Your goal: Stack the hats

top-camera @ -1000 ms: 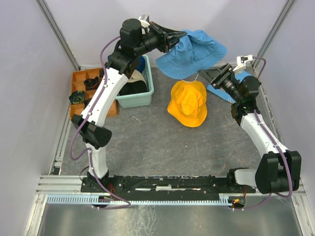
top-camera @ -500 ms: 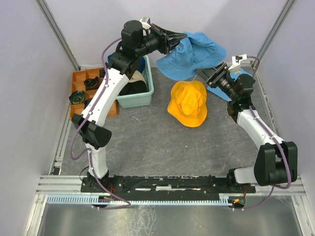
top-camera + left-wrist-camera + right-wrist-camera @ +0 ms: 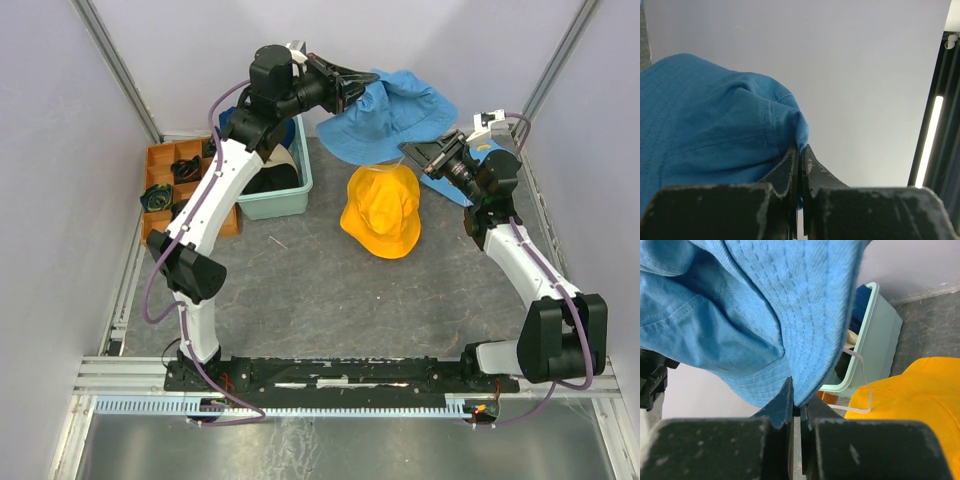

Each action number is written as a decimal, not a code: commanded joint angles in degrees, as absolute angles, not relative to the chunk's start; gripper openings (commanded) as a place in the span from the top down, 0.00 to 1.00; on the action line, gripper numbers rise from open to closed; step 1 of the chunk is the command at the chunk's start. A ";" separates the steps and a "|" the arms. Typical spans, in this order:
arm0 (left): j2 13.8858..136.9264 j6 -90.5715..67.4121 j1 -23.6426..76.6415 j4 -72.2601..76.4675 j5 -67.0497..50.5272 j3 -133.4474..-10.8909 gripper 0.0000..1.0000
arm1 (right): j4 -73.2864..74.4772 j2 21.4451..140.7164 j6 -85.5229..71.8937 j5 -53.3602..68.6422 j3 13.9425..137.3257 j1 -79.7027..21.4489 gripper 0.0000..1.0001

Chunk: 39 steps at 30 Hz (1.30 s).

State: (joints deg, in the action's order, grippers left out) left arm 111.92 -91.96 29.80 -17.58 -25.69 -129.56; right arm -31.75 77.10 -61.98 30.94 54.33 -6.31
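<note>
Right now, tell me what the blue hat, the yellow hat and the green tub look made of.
Blue hat: woven cotton-like cloth, matt; stitched rows on the brim, soft folds. Yellow hat: similar soft cloth, matt, creased. Green tub: probably plastic; smooth, thin rigid rim.

— Left arm (image 3: pixel 213 190), right arm (image 3: pixel 522 262): white link shells, black rounded joint housings?
— Yes. Purple cable (image 3: pixel 148 300) looped along each; long black base plate (image 3: pixel 330 372) underneath.
— Fingers (image 3: pixel 786 172)?
— Black, tapering to thin tips, edges scuffed grey. Small white block near each wrist.
</note>
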 commanded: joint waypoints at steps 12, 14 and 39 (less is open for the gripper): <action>114.13 -76.34 25.13 -20.29 -32.28 -134.13 0.97 | -28.13 74.33 -74.33 34.10 59.48 -6.56 1.00; 116.60 -74.47 24.84 -20.46 -33.22 -136.30 0.97 | -29.85 75.54 -77.78 34.78 60.46 -6.59 1.00; 118.93 -60.68 22.42 -26.86 -34.62 -129.23 0.97 | -30.60 75.67 -90.79 38.27 52.16 -4.44 1.00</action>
State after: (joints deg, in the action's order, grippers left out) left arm 122.85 -65.28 22.26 -27.53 -32.93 -132.05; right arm -31.27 79.92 -92.20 37.54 54.89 -6.04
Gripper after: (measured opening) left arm 0.053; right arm 0.028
